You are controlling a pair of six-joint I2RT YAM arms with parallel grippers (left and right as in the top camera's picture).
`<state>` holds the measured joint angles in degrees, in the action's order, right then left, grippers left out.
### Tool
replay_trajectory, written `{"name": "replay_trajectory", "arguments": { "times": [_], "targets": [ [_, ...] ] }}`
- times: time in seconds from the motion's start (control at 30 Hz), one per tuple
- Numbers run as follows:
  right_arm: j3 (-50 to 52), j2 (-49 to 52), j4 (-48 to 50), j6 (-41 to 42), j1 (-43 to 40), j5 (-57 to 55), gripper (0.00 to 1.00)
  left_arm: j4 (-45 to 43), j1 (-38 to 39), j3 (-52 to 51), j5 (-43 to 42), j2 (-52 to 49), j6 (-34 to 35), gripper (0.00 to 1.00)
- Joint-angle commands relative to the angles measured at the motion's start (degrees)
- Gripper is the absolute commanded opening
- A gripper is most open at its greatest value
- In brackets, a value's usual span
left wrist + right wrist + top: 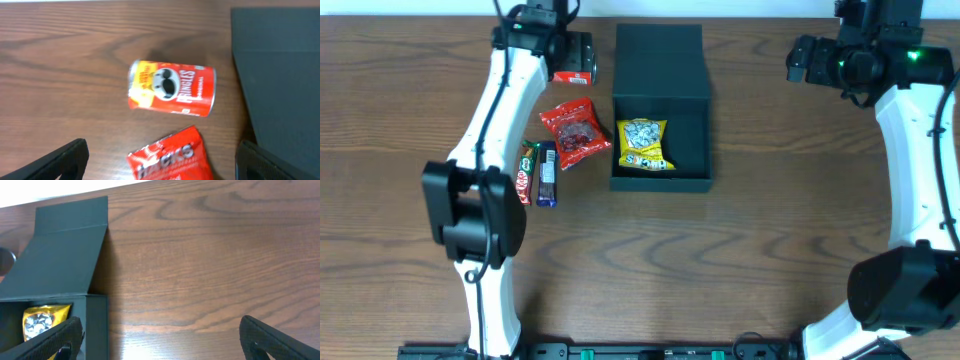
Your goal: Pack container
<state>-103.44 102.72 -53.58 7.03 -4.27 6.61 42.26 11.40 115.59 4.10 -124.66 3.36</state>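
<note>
The container [660, 182] is a dark teal-black box with its flap lid [660, 60] laid open toward the back. A yellow snack packet [642, 145] lies inside it. My left gripper [577, 48] is open and empty, hovering over a small red Pringles can [576, 73] lying on its side left of the lid. In the left wrist view the can [171, 89] lies beyond the open jaws [162, 169], with a red packet [170, 157] between them. My right gripper [800, 60] is open and empty, right of the container, over bare table [160, 345].
The red snack packet [575, 132] lies just left of the container. Two candy bars [528, 172] [547, 172] lie side by side further left. The right wrist view shows the lid [65, 250] and the yellow packet [42, 320]. The table is brown wood.
</note>
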Motion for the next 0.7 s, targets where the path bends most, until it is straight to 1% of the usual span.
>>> {"name": "replay_trajectory", "arguments": {
  "times": [0.0,0.13,0.33,0.4,0.47,0.5,0.57,0.63,0.67],
  "targets": [
    [-0.4,-0.4,-0.3,1.3,-0.1,-0.1,0.99,-0.8,0.2,0.4,-4.2,-3.7,-4.2,0.95],
    [-0.4,-0.4,-0.9,1.3,-0.1,-0.1,0.99,-1.3,0.0,0.4,-3.9,-5.9,-4.3,0.95],
    [-0.4,-0.4,-1.1,1.8,-0.1,-0.1,0.99,-2.8,-0.1,0.4,-3.9,-6.6,-4.2,0.95],
    [-0.4,-0.4,-1.1,2.2,-0.2,-0.2,0.99,-3.2,0.1,0.7,-3.9,-6.6,-2.3,0.95],
    [-0.4,-0.4,-1.1,2.2,-0.2,-0.2,0.99,-3.1,0.5,1.6,-3.9,-6.6,3.1,0.95],
    [-0.4,-0.4,-1.1,2.2,-0.1,-0.2,0.99,-3.1,0.7,2.0,-3.2,-6.6,7.1,0.95],
    [-0.4,-0.4,-1.1,2.2,-0.1,-0.2,0.99,-3.0,1.4,2.4,0.6,-6.6,20.1,0.95],
    [-0.4,-0.4,-1.1,2.2,-0.1,-0.2,0.99,-3.8,1.9,2.4,1.9,-6.6,31.9,0.96],
    [-0.4,-0.4,-1.1,2.2,-0.1,-0.2,0.99,-5.3,2.1,2.4,1.8,-6.6,35.5,0.96]
  ]
}}
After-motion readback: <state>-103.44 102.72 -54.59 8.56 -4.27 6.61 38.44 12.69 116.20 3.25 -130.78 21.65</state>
